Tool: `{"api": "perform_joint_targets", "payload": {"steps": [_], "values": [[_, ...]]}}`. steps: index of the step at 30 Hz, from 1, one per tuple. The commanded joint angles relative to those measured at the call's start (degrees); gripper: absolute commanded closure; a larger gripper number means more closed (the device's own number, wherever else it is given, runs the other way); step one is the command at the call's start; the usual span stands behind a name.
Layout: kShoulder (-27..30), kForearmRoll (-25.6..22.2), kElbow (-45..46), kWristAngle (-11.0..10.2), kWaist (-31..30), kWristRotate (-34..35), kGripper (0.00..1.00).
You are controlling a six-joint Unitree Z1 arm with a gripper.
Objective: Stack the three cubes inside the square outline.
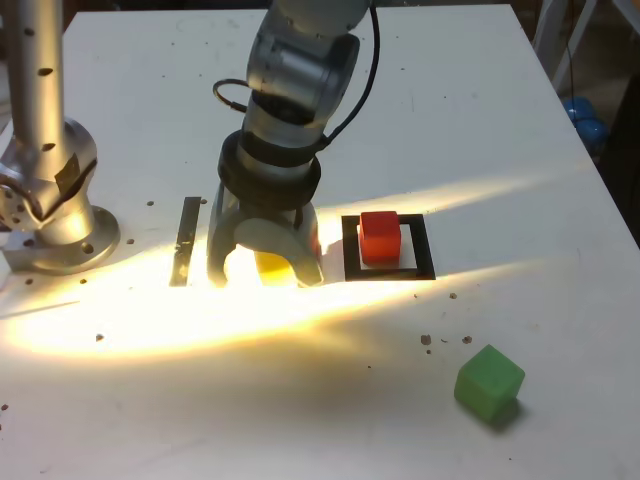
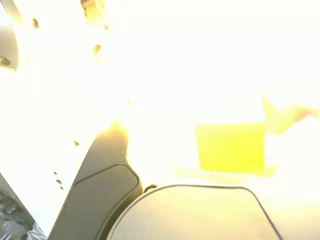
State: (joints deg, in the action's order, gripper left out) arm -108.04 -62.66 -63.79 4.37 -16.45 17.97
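Observation:
My gripper [image 1: 263,272] reaches down to the table with its jaws on either side of the yellow cube [image 1: 271,266], and a bright gap still shows beside the cube. In the washed-out wrist view the yellow cube [image 2: 230,148] sits on the table just beyond a dark finger [image 2: 100,190]. The red cube [image 1: 380,237] stands inside the square outline [image 1: 428,250], to the exterior view's right of the gripper. The green cube [image 1: 489,382] lies alone near the front right, tilted on the table.
A straight strip [image 1: 187,240] lies just left of the gripper in the exterior view. The arm's metal base [image 1: 50,210] stands at the far left. A band of glaring light crosses the table, and small dark specks [image 1: 432,340] dot the surface.

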Motion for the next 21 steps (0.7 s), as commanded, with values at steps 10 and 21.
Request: {"api": "perform_joint_targets", "payload": {"steps": [10, 21], "values": [[0.0, 2.0, 0.3, -1.0, -0.1, -0.1, 0.72], [0.0, 2.0, 0.3, -1.1, -0.1, -0.1, 0.72]]}}
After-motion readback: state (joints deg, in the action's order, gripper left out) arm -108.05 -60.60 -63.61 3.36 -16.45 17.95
